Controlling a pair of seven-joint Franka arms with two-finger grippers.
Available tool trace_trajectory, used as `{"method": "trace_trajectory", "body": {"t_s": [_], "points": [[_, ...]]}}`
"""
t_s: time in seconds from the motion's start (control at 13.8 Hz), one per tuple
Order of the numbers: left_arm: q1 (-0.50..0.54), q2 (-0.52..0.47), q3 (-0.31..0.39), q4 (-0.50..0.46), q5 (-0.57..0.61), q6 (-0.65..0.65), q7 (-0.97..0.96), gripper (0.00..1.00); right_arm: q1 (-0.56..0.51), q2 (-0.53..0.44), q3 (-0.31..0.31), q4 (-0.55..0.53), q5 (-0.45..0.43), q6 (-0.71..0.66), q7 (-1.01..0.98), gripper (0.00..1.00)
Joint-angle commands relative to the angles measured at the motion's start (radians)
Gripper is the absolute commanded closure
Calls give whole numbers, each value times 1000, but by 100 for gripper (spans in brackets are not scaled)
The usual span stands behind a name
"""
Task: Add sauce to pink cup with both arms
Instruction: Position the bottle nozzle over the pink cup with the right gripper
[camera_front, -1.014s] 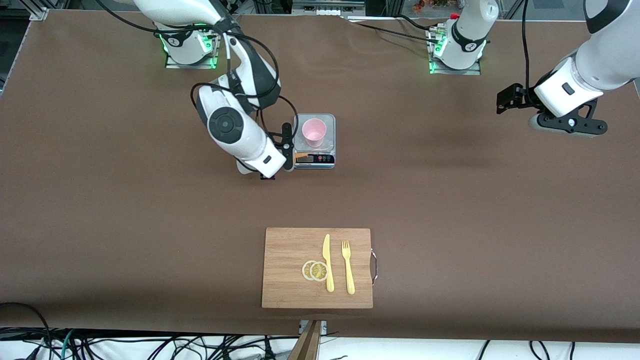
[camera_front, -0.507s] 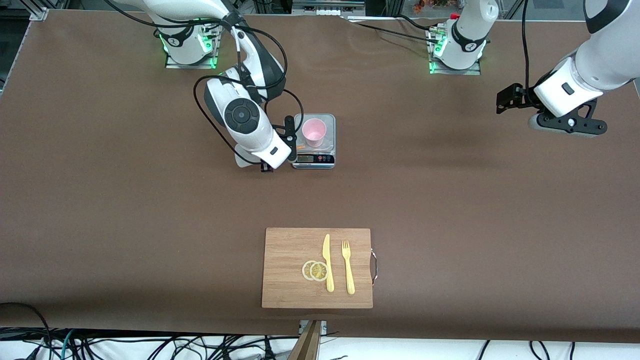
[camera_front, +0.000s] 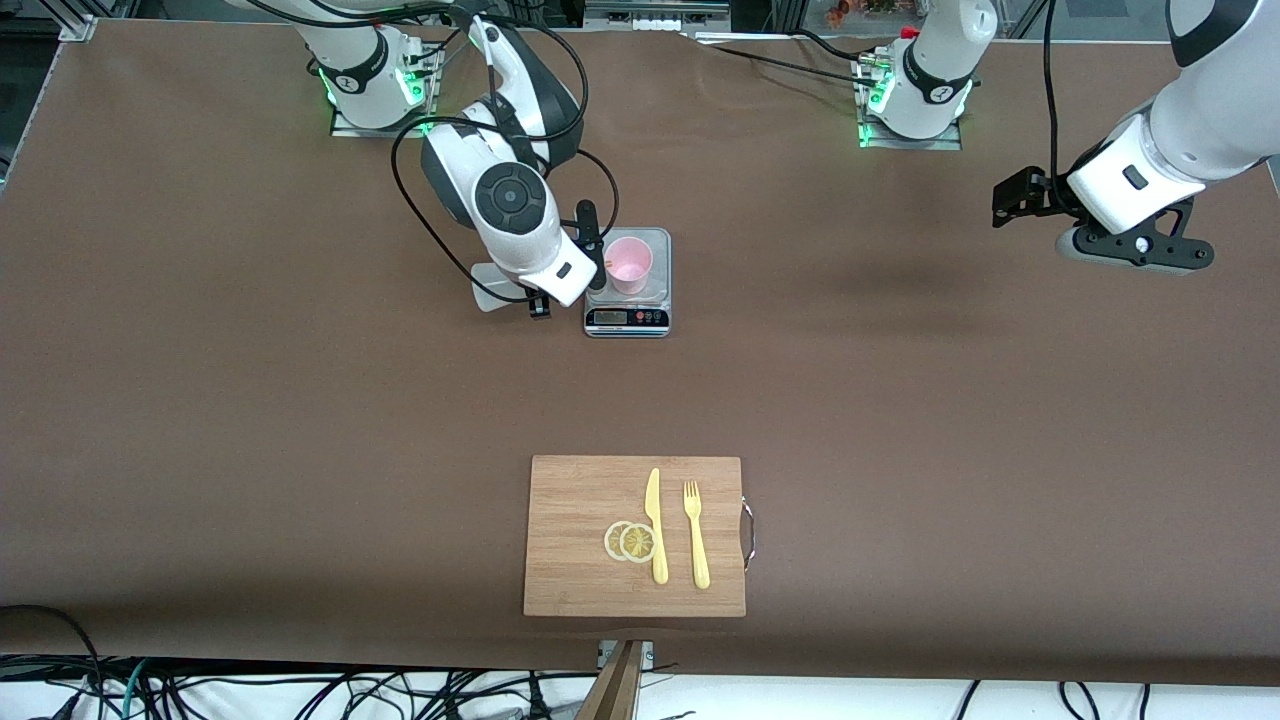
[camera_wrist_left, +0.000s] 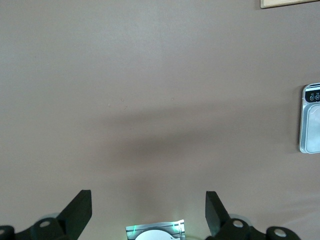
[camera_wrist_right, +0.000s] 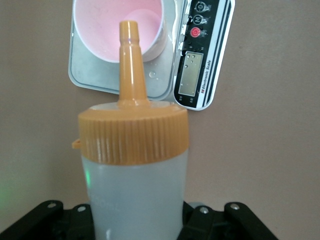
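Observation:
The pink cup (camera_front: 628, 262) stands on a grey kitchen scale (camera_front: 627, 318). My right gripper (camera_front: 592, 260) hovers just beside the scale, at the right arm's end, shut on the sauce bottle (camera_wrist_right: 134, 190). In the right wrist view its orange nozzle (camera_wrist_right: 131, 60) points at the cup (camera_wrist_right: 105, 30), with the tip in line with the opening. In the front view the wrist hides most of the bottle. My left gripper (camera_front: 1015, 195) waits open and holds nothing, high over the left arm's end of the table; its fingers (camera_wrist_left: 80, 212) stand wide apart.
A wooden cutting board (camera_front: 580, 500) lies nearer the front camera. On it are a yellow knife (camera_front: 655, 525), a yellow fork (camera_front: 696, 535) and two lemon slices (camera_front: 630, 541). The scale's display (camera_wrist_right: 192, 67) faces the front camera. Brown tabletop surrounds everything.
My right arm has carried the bottle away from the front camera along the scale's side, bringing the nozzle up to the cup. The left arm has not moved.

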Motion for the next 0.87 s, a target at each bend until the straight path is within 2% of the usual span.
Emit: {"method": "trace_trajectory", "body": {"t_s": [0.0,0.8], "points": [[-6,5,-1,22,8,-21,-9,0,11,-29,-3,-25,-38,-12,16,100],[-6,5,-1,23,8,-21,-9,0,51,-20,-3,-13,-116,-29,59,100]]}}
